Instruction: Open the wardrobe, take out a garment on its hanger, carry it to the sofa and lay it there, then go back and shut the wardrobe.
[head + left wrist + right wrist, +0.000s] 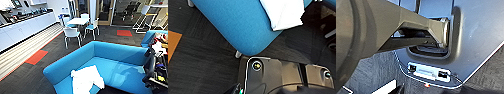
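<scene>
White cloth, the garment [86, 79], is seen lying crumpled on the near end of the sofa [75, 60], spread over the seat cushion beside the low curved arm; in the left wrist view the same garment [284, 12] is seen draped over the blue sofa [240, 27] edge, above dark carpet [200, 62]. No hanger can be made out among the folds (it may be hidden under the fabric, but this cannot be told). Nothing is seen to be touching the shirt, so the laying-down step is judged to be done, or all but done; the opening of the wardrobe, the taking out and the carrying are judged to be finished too, since the shirt is here on the seat. What is left, as far as can be judged, is the return trip and the closing of the doors.

Neither pincer's fingers can be made out; whether the left or the right is open or closed cannot be told, and nothing is seen to be held by either.

Beyond the sofa, a white table [78, 20] with white chairs [71, 33] is seen on the carpet, a long white counter [25, 27] runs along the wall, and red carpet patches [36, 57] are set into the floor; a cluttered dark stand [157, 65] is seen just beside the far end of the sofa.
</scene>
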### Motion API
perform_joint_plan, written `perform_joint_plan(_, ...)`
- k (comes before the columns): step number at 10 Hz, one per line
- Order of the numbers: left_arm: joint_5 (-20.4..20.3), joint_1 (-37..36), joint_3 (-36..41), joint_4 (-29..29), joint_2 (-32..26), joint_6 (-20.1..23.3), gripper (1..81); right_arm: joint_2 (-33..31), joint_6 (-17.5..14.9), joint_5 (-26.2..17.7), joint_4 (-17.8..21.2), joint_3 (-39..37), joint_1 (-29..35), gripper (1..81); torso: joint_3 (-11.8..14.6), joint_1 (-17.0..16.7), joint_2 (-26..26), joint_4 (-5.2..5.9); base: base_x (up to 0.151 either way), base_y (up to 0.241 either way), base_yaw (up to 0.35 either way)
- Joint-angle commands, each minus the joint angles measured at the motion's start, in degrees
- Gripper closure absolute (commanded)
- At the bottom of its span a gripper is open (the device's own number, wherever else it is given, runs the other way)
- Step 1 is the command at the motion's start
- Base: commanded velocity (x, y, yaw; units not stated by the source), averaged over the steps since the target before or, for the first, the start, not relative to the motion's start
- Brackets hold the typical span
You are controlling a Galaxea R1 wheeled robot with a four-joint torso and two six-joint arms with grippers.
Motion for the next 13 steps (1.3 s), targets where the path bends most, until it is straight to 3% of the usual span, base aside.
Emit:
perform_joint_plan(1,1.1,2.5,0.3,7.5,-1.6,0.2,1.0,1.1,0.1,-3.4,0.3,-0.3,0.8,1.0,0.0,0.0,0.0,-0.15,0.000,0.000,0.000)
perform_joint_plan(2,1.1,4.7,-0.5,8.7,-0.9,0.2,1.0,1.6,0.1,-3.4,0.5,-1.1,0.9,1.0,0.0,0.0,0.0,-1.32,0.000,0.000,0.000)
perform_joint_plan(4,1.0,9.4,-3.5,10.4,1.1,0.2,1.0,2.5,0.3,-3.4,0.5,-2.8,0.9,1.0,0.0,0.0,0.0,-5.55,0.000,0.000,0.000)
perform_joint_plan(5,0.9,11.7,-6.0,10.6,2.9,0.2,1.0,2.9,0.3,-3.4,0.6,-3.4,0.9,1.0,0.1,0.0,0.0,-6.66,0.000,0.000,0.000)
perform_joint_plan(6,0.7,13.8,-8.4,11.7,4.8,0.4,1.0,2.9,0.3,-3.4,0.5,-3.6,0.9,1.0,0.1,0.0,0.0,-13.35,0.000,0.000,0.000)
perform_joint_plan(7,-0.2,15.4,-9.9,12.7,6.3,0.4,1.0,2.9,0.3,-3.4,0.5,-3.6,0.9,1.0,0.1,0.0,0.0,-10.20,0.000,0.000,0.000)
perform_joint_plan(8,-1.4,16.7,-11.5,13.1,7.7,0.4,1.0,2.9,0.3,-3.4,0.4,-3.6,1.0,1.0,0.1,0.0,-0.1,-11.86,0.000,0.000,0.000)
perform_joint_plan(9,-2.5,17.7,-13.2,13.2,9.4,0.4,1.0,2.9,0.4,-3.4,0.3,-3.8,1.0,1.0,0.1,-0.1,-0.1,-8.98,0.000,0.000,0.000)
perform_joint_plan(11,-3.3,19.1,-15.5,13.3,12.0,0.4,1.0,3.5,0.7,-3.4,0.3,-5.6,1.3,1.0,0.1,-0.1,-0.1,-11.73,0.000,0.000,0.000)
perform_joint_plan(13,-3.9,19.5,-15.7,13.3,13.1,0.4,1.0,4.9,0.9,-3.4,0.5,-8.8,1.0,1.0,0.1,-0.1,-0.1,-12.10,0.000,0.000,0.000)
